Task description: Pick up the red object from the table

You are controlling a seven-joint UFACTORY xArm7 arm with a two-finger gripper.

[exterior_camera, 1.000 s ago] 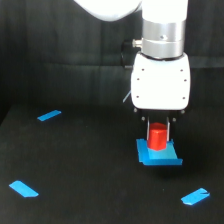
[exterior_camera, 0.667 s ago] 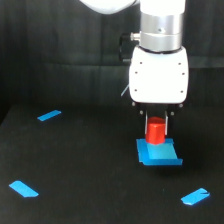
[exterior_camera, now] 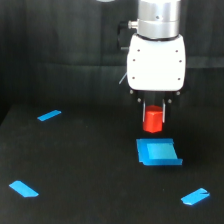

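Flat blue square piece (exterior_camera: pixel 157 152), lying right of centre, one edge slightly raised along its near right side. Blue strip (exterior_camera: pixel 49 115), far left, lying flat at a slant. Blue strip (exterior_camera: pixel 23 188), near left, also slanted. Blue strip (exterior_camera: pixel 195 196), near right corner, slanted. Dark backdrop (exterior_camera: pixel 60 35) behind, plain.

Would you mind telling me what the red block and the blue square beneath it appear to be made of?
The red block looks like matte plastic, with even colour, faceted sides and no glare. The blue square looks like thin plastic or card: flat, with a faint sheen and a raised edge.
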